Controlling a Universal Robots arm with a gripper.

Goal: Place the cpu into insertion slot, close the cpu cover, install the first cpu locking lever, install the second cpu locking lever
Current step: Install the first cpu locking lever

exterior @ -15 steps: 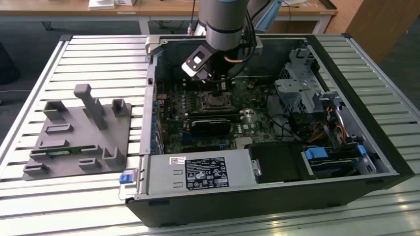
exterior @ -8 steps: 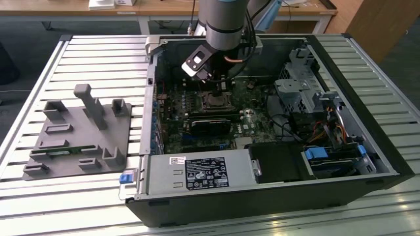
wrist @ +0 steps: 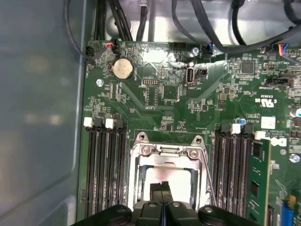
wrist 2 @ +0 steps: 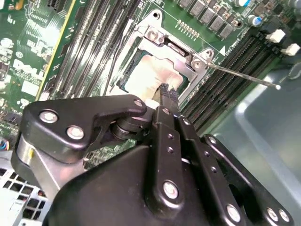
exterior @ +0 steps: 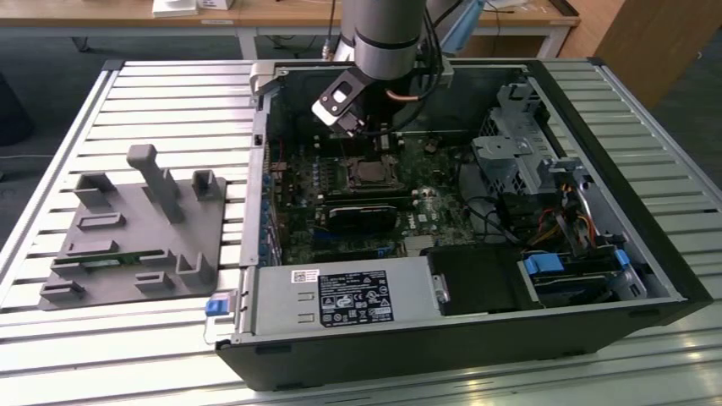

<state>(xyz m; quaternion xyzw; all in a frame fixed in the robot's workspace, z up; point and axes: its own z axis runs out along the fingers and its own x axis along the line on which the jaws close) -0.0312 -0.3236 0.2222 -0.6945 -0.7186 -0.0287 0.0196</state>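
Observation:
The cpu [wrist 2: 149, 75] lies in the insertion slot [exterior: 367, 174] of the green motherboard, its pale metal top facing up. The silver cpu cover [wrist: 164, 151] lies flat around the cpu [wrist: 164, 176], which shows through the cut-out. My gripper [wrist 2: 167, 90] is shut with nothing between its fingers, and its tip hangs just over the cpu near the cover's edge. In the exterior view my gripper [exterior: 373, 134] is inside the open case, above the slot. A thin wire locking lever [wrist 2: 240, 75] sticks out from the cover's corner, and it runs beside the socket as locking lever [wrist: 209, 181].
Black memory slots [wrist: 106, 174] flank the socket on both sides. A long black card [exterior: 363, 211] lies just past it, with the power supply [exterior: 321, 298], drive cage [exterior: 519, 144] and cables [wrist: 141, 19] around. A grey fixture plate [exterior: 135, 228] rests outside the case.

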